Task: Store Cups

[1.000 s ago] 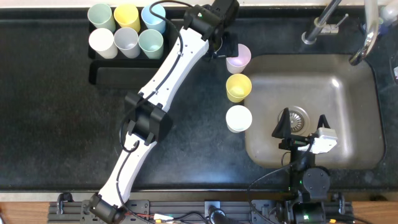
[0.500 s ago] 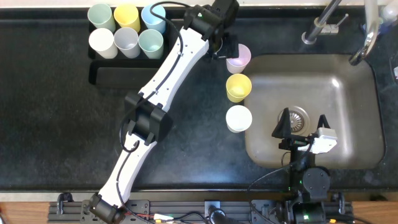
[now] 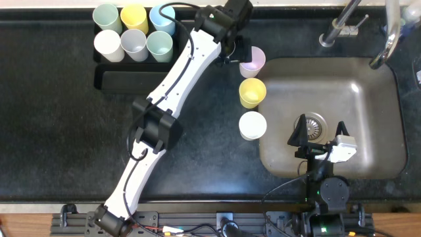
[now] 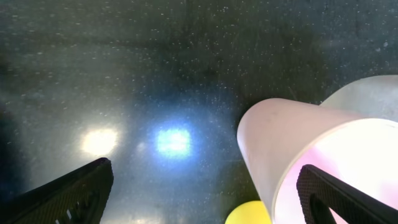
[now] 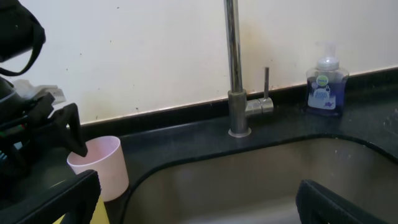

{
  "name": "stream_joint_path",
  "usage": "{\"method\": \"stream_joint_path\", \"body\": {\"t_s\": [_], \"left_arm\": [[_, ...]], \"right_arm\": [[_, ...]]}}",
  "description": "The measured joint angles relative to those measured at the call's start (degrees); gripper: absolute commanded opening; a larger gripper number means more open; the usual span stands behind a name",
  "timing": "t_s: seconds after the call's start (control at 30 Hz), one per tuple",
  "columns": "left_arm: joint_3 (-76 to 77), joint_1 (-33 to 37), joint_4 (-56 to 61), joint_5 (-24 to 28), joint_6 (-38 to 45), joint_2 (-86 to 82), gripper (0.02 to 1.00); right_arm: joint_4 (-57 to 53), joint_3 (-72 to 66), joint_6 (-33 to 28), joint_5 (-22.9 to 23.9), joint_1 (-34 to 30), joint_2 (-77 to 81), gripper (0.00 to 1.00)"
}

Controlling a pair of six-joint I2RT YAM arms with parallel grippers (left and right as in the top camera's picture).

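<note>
Three cups stand in a row on the dark speckled stone counter, right by the edge of the steel sink: a pale pink plastic cup at the far end, a yellow plastic cup in the middle and a white plastic cup nearest the arms' bases. None of them is in the black tray yet, where six more cups already stand, well apart from these three. The left gripper is at the pink cup with its two fingers wide open, not squeezing anything. In its wrist view, one finger looks to be at the mouth of the cup, maybe just inside, and the other is out over bare counter. I think the next job is to pinch the cup wall and lift. If the fingers close on only a little bit of the rim, the cup could slip out or tip over. It stands so near the sink that a push could send it rolling in. It is also just beside the yellow cup, so a bump could knock that one too. A hard squeeze might bend the thin wall. The right gripper hangs over the sink, open and with nothing in it, so it is not in the way
</note>
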Motion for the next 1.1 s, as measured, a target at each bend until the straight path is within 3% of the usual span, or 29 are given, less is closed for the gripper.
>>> {"method": "stream_joint_path", "body": {"t_s": [0.1,0.13,0.17,0.27,0.3,0.6,0.8,0.97,1.1], "left_arm": [[-0.02,0.00,0.55,0.22,-0.37,0.98,0.733],[-0.02,0.00,0.68,0.35,-0.55,1.25,0.533],[-0.02,0.00,0.92,0.44,-0.52,1.51,0.393],[-0.02,0.00,1.66,0.42,-0.42,2.05,0.093],[-0.02,0.00,2.05,0.44,-0.48,2.12,0.049],[0.76,0.20,4.63,0.61,-0.33,1.20,0.036],[0.68,2.75,-4.50,-2.86,-0.50,-5.81,0.036],[0.68,11.32,-16.02,-6.56,-2.97,-18.88,0.038],[-1.73,22.99,-16.22,-7.91,-3.17,-29.40,0.036]], "right_arm": [[0.00,0.00,-0.02,0.02,0.00,0.00,0.996],[0.02,0.00,-0.02,0.02,0.00,0.00,0.996],[0.02,0.00,0.00,0.02,0.00,-0.02,0.996],[0.00,0.00,0.00,0.02,0.00,0.00,0.996],[0.02,0.00,0.04,0.02,0.00,0.00,0.998],[0.02,0.00,0.00,0.02,0.00,0.00,0.998],[-0.02,0.00,0.00,0.02,0.00,0.00,0.996],[0.02,0.00,0.04,0.00,0.00,0.00,0.998],[0.00,0.00,-0.02,0.02,0.00,0.00,0.998]]}}
